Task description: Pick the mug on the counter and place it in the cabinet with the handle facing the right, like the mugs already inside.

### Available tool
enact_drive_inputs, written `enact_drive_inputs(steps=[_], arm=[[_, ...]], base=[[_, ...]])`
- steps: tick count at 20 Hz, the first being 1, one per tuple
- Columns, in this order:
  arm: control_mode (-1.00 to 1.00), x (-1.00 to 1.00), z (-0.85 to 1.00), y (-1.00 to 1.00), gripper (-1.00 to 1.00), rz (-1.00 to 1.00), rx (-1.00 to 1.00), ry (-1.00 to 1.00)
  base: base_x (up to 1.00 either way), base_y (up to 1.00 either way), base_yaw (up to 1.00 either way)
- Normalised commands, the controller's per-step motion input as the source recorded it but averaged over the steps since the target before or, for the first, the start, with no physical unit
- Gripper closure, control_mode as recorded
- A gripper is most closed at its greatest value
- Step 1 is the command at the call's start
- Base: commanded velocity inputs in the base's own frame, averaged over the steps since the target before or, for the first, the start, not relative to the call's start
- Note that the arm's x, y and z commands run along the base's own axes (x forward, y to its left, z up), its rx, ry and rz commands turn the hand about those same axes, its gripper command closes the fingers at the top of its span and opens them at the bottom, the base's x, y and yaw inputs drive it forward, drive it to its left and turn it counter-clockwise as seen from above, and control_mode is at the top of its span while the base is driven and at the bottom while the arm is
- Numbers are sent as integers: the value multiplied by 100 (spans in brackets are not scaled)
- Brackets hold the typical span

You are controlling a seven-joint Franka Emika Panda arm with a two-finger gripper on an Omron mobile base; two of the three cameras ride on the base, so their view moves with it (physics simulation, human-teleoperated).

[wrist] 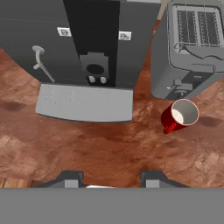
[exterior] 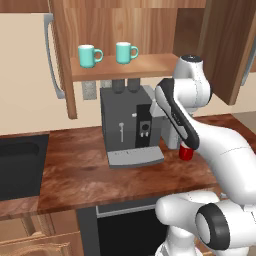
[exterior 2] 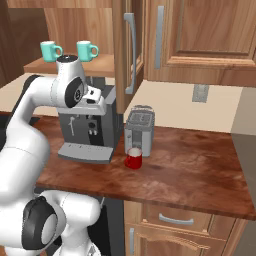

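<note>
While you've got the claw hanging over the surface with its jaws apart and nothing between them, the hand view puts the red mug upright just in front of the toaster, well off to one side of the tips. Your right base view adds the cabinet shelf with two teal mugs, and the coffee machine beside the toaster.
</note>
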Motion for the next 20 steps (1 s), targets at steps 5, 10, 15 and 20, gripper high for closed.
enact_drive_inputs(steps=[5, 10, 15, 20], arm=[[-100, -7, 0, 2, -100, 0, 0, -2], [-100, -23, 0, 1, -100, -11, -1, -4], [-100, -18, 0, 0, -100, -19, -2, 0], [-100, -15, -1, 0, -100, -19, -2, 0]], base=[[0, 0, 0], [0, 0, 0], [0, 0, 0], [0, 0, 0]])
